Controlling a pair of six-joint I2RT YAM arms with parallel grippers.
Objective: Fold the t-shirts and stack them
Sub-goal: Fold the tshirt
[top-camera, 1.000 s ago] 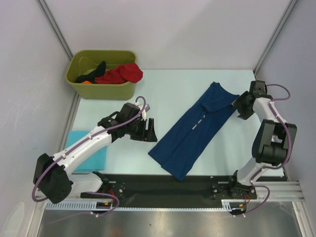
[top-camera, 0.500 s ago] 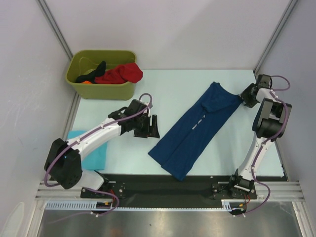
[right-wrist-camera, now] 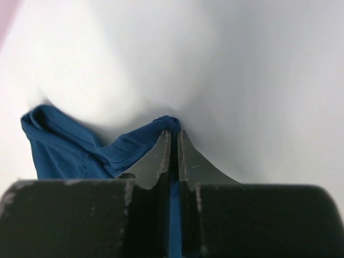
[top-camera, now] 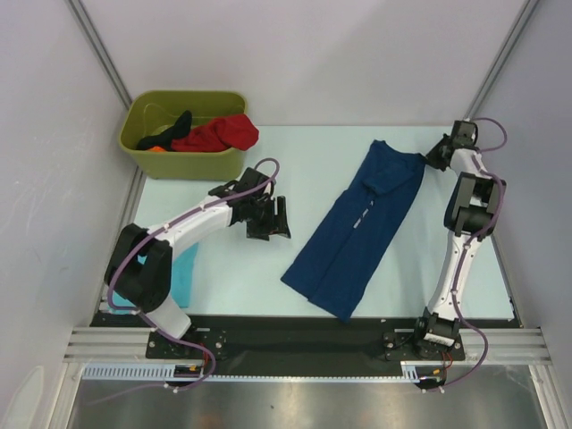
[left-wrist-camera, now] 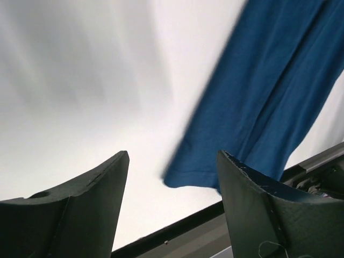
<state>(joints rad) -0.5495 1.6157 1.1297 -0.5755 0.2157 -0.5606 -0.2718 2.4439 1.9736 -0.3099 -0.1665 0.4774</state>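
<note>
Only wrist-side is the right gripper (right-wrist-camera: pixel 173 141) seen clamped on the navy shirt (right-wrist-camera: pixel 70 156). The left gripper (left-wrist-camera: pixel 173 161) is spread, near the hem

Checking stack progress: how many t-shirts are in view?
4: navy tee mid-table, turquoise tee at left edge, red tee and black tee in the bin; more may hide inside.

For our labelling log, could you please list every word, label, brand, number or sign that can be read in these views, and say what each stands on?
No text can be read in any view.
navy t-shirt: a few small pale marks along its middle fold in the top view, too small to read as letters or numbers.
green bin: no label or brand shows on its wall.
</note>
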